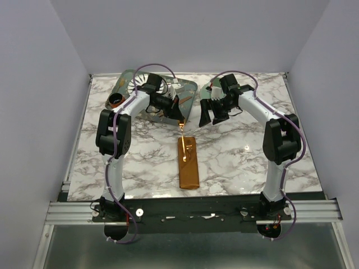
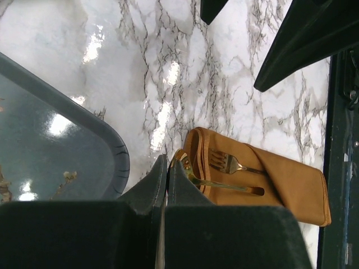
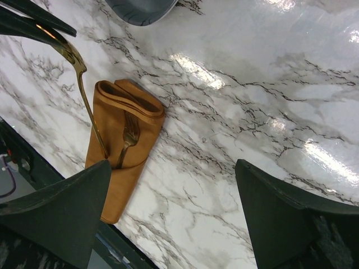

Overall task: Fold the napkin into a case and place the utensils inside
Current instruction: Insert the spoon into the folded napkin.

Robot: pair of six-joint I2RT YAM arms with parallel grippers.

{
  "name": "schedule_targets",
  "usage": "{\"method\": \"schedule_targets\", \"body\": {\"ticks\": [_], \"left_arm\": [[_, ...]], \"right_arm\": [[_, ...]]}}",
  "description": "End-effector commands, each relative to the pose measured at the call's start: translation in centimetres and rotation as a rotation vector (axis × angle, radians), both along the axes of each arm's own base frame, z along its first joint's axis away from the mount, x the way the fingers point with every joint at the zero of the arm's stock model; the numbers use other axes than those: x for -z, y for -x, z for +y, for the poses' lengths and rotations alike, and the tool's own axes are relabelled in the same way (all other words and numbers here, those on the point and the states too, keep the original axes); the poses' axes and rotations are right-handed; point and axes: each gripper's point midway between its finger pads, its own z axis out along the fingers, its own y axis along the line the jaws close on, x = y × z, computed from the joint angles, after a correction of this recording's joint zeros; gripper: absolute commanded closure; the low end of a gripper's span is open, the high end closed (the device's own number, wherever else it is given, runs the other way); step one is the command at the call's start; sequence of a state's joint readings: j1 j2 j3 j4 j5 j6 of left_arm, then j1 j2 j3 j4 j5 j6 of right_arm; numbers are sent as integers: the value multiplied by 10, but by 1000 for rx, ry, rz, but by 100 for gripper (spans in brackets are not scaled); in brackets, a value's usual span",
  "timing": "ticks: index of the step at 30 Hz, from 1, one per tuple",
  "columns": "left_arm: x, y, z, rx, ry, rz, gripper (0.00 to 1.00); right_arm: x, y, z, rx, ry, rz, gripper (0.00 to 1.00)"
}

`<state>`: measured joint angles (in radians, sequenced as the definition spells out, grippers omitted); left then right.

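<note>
On your table [image 1: 241,151] sits one case [image 1: 188,165] with one fork [image 3: 130,134] tucked in; your left gripper [image 2: 167,162] pinches one spoon [image 3: 88,109], your right gripper [image 3: 173,168] gapes wide, empty.

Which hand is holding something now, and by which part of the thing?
The left hand pinches a gold utensil, seemingly the spoon, at its broad end; its handle reaches down over the case. The right hand is open and empty.

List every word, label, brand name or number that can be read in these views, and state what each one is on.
None: no text can be read in any view.
The case, the fork, the spoon, the tray and the marble table show no lettering; the tray's markings look like a pattern, not letters.
</note>
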<state>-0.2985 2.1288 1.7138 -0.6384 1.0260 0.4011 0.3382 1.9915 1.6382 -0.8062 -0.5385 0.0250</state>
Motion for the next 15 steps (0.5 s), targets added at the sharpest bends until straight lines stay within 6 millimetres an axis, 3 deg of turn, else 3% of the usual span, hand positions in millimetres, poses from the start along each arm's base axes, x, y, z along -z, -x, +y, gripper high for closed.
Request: {"method": "schedule_targets", "body": {"ticks": [1,15], "left_arm": [[6,14,-2,44,20,42,100],[14,48,-6,46,43,116,100]], "right_arm": [[-1,7,-3,-13,-5,15,0],[5,8,-2,-11,-14,40,0]]}}
